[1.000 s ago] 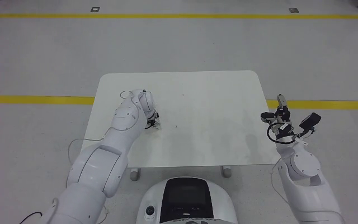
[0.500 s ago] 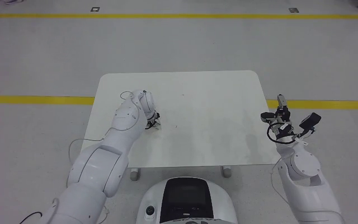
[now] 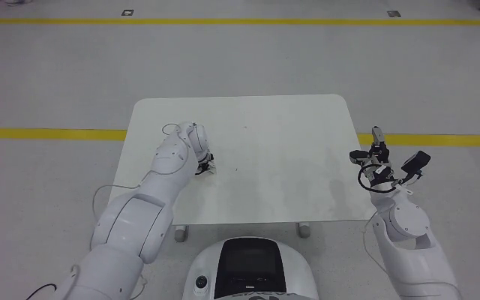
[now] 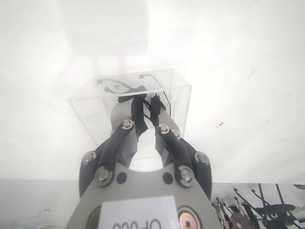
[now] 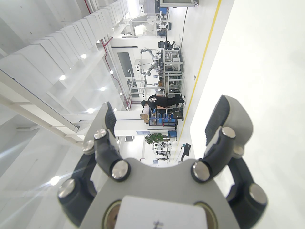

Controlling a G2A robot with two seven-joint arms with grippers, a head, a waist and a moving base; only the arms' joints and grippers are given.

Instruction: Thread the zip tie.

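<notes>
Item 1, zip ties [image 4: 112, 80]: several thin black ties lie tangled in a small clear box [image 4: 88, 115] on the left part of the white table [image 3: 285, 135]. I judge them very light, springy along the strap and slick on the smooth side. The small square head is the stiffest part. I would hold one by the strap just behind the head, leaving the slot free for the tail. A hold at mid-strap would let the tie bow and swing.

Item 2, left gripper [image 4: 146, 102]: it is lowered into the open top of the box, with its tip among the ties. I cannot tell whether it is clenched on a tie or merely resting among them (the box wall bends the view there).

Item 3, right gripper [image 5: 165, 110]: it is released and spread wide, with nothing between its pads. I see it held in the air off the table's right edge, well apart from the box.

Item 4, handling risk: because the ties are tangled, I expect lifting one may drag its neighbours up, or shift the light box.
</notes>
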